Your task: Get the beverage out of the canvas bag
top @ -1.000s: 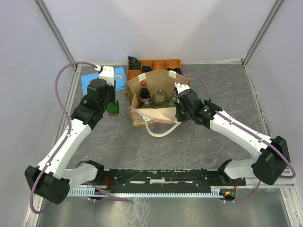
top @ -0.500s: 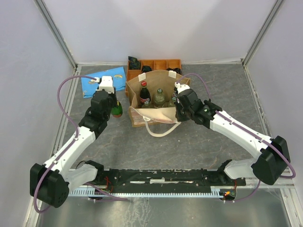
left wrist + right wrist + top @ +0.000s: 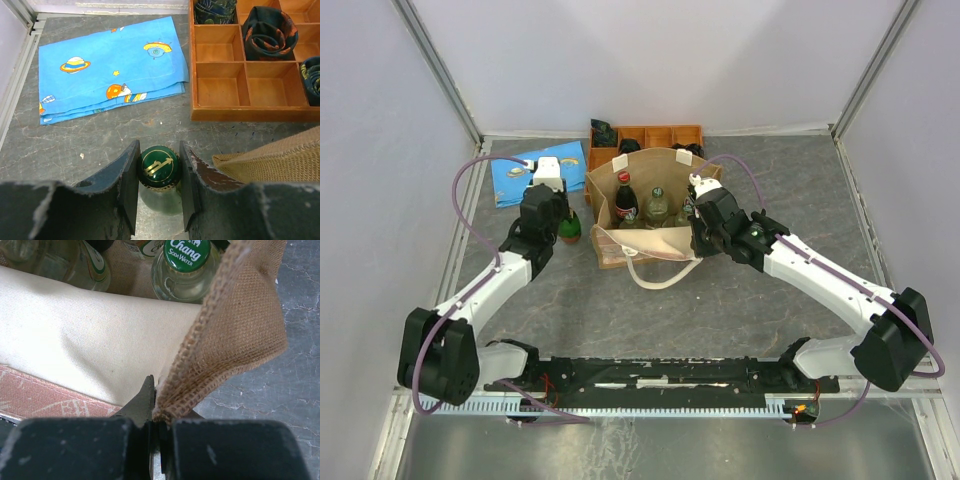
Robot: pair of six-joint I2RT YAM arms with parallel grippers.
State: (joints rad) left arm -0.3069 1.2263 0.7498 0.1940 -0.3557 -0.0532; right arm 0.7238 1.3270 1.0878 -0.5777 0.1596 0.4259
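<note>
- Here our left pincer (image 3: 158, 156) gripped the green-capped bottle (image 3: 158, 168) by its neck, just left of the canvas bag (image 3: 620, 246).
- Our right pincer (image 3: 156, 407) pinched the bag's rim.
- We judged it best to seat the bottle upright on the worktop (image 3: 100, 145) before letting go.

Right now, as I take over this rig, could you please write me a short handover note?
Left gripper: shut on the green-capped green glass bottle, outside the tan woven canvas bag, beside its left wall.
Right gripper: shut on the bag's right edge.
Done: one beverage is out.
To do: set it down and release; a red-capped dark cola bottle and a clear green-capped soda-water bottle are inside the bag, among others.
</note>
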